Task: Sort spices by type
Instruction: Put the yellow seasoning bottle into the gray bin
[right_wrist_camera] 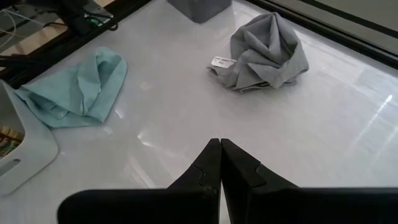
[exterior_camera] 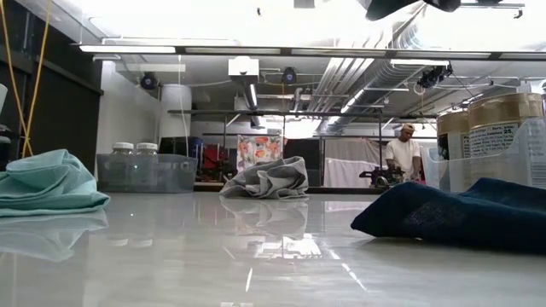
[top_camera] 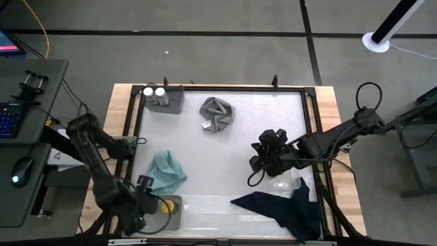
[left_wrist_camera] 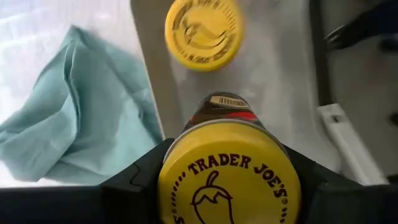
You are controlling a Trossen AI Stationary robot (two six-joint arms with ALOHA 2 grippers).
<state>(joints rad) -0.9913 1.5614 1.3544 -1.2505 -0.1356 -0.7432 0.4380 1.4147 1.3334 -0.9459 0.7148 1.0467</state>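
Note:
My left gripper is at the table's near left corner, shut on a yellow-capped spice jar over a grey tray. A second yellow-capped jar stands in that tray. Two white-capped jars stand in a grey tray at the far left. Two tan-topped jars stand in a clear tray at the right. My right gripper is shut and holds nothing; it hangs over the table's right half. My left gripper pinches the jar between its two fingers, one on each side just under the yellow cap's rim. It comes from above, pointing down. The jar is upright, cap toward the wrist camera. The cap hides whether its base rests on the tray.
A teal cloth lies beside the near left tray, a grey cloth at the far middle, a navy cloth at the near right. The clear tray sits under my right arm. A person stands far behind the table.

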